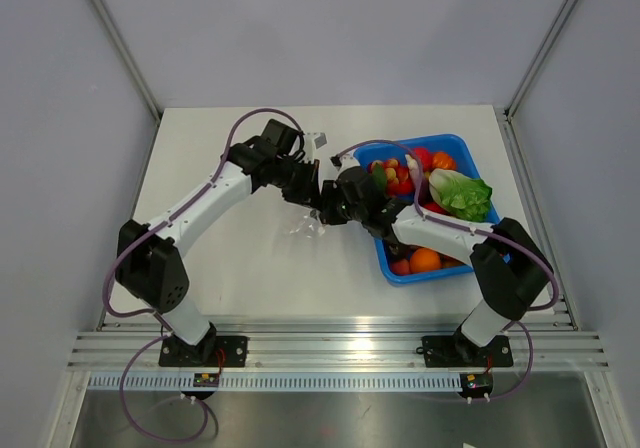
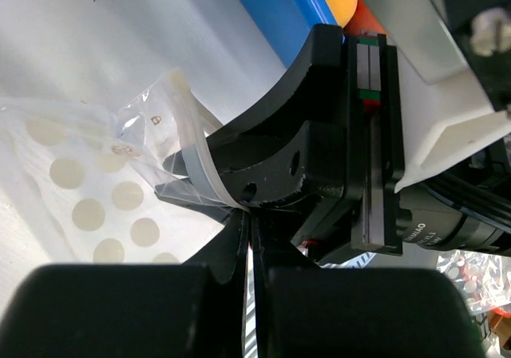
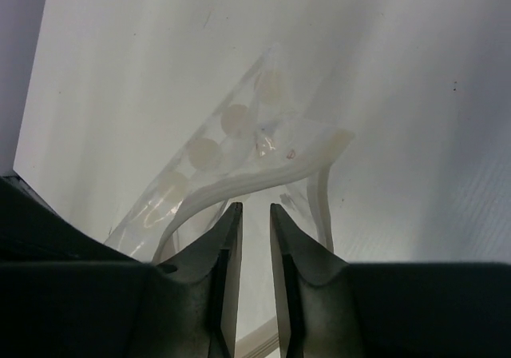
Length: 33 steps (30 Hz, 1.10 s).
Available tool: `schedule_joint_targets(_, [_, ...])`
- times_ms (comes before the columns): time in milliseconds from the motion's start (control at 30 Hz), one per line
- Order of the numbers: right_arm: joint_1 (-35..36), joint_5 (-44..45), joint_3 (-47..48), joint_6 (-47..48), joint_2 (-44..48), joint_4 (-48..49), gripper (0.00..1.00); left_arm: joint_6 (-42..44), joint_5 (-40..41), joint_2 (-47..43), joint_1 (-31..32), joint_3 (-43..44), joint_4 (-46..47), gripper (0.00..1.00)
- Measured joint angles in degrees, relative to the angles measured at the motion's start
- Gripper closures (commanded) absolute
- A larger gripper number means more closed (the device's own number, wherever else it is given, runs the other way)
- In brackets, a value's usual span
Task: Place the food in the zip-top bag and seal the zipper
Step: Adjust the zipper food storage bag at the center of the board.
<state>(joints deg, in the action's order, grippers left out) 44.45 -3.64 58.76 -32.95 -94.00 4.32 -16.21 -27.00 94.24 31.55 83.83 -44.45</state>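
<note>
The zip-top bag (image 1: 303, 226) hangs crinkled above the white table between the two arms. In the left wrist view it (image 2: 88, 182) is clear with pale round dots. Its white zipper strip (image 2: 196, 162) curves down into my left gripper (image 2: 249, 214), whose jaws are pressed almost together on the bag's mouth edge. My right gripper (image 3: 254, 208) is open by a narrow gap, tips past the strip (image 3: 239, 184), inside the bag (image 3: 231, 134). Both grippers meet at the bag, left (image 1: 316, 204) and right (image 1: 327, 214). The dark purple food is not visible.
A blue tray (image 1: 425, 276) sits at right, its rim also in the left wrist view (image 2: 279, 10). It holds a green cabbage (image 1: 460, 193), an orange fruit (image 1: 425, 260) and several other toy foods. The right arm crosses the tray's left side.
</note>
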Motion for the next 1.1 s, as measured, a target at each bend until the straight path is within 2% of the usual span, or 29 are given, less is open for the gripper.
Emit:
schedule_joint_targets(200, [0.1, 1.9, 11.6, 2.3, -4.7, -14.9, 0.74, 0.6, 0.9, -0.9, -1.1, -0.1, 1.1, 1.00])
schedule_joint_targets(333, [0.4, 6.3, 15.2, 2.1, -6.4, -22.2, 0.66, 0.9, 1.1, -0.9, -1.2, -0.5, 1.4, 1.00])
schedule_joint_targets(433, [0.4, 9.3, 15.5, 1.6, -6.4, -25.3, 0.64, 1.0, 0.8, -0.9, -1.1, -1.5, 0.9, 1.00])
schedule_joint_targets(567, [0.5, 13.4, 16.3, 0.5, -6.4, -29.1, 0.54, 1.0, 0.5, -0.6, -1.1, -2.8, 1.1, 1.00])
schedule_joint_targets(1100, [0.7, 22.8, 23.6, -1.4, -10.3, -39.7, 0.52, 0.9, 0.2, 1.3, -0.9, -5.2, 4.3, 1.00])
